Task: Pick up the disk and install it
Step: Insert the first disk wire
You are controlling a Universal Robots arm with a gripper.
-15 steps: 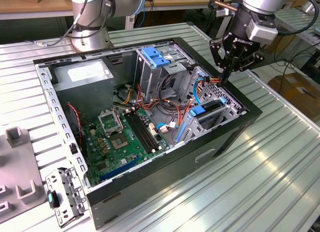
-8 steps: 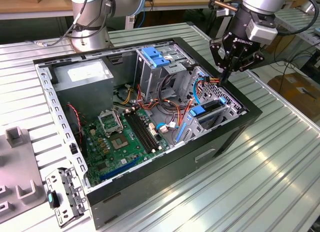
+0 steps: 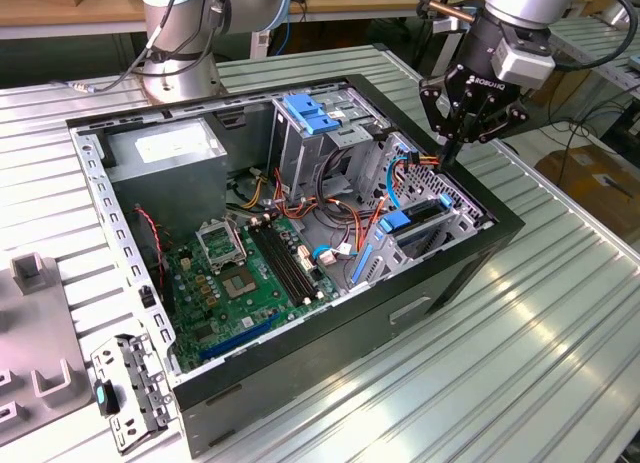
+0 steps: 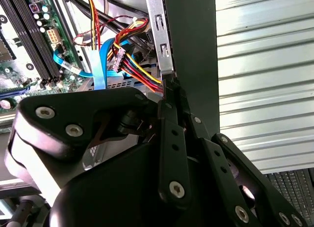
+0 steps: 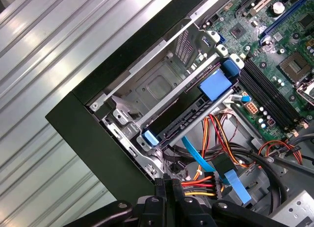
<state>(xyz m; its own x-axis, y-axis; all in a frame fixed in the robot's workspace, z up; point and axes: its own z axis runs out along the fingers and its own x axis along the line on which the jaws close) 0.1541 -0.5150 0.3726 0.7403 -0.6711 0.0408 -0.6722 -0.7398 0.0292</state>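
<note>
Observation: the gripper (image 3: 447,161) hangs over the right-hand end of the open computer case (image 3: 300,383), in the upper right of the exterior view, with its fingers drawn narrow, nearly together at the tips, and cables visible between them. The disk (image 3: 425,218) lies in the drive cage (image 3: 468,211) at the right of centre in that view, below and just left of the fingertips, with its blue carrier rails showing at both ends; in the first wrist view the disk (image 5: 189,112) appears level in the bay. Whether the rails are fully latched cannot be told. A bundle of red, yellow and orange cables (image 3: 422,161) is held in the fingertips, and the second wrist view puts the tips on the same cables (image 4: 137,70) and close to the case wall. Assessment: the step in hand appears to be handling the cables. To do it well, the grip should stay secure on the cables, and any movement should be gentle so that no wire is strained. Risk: snagging a connector beside the cage.
</note>
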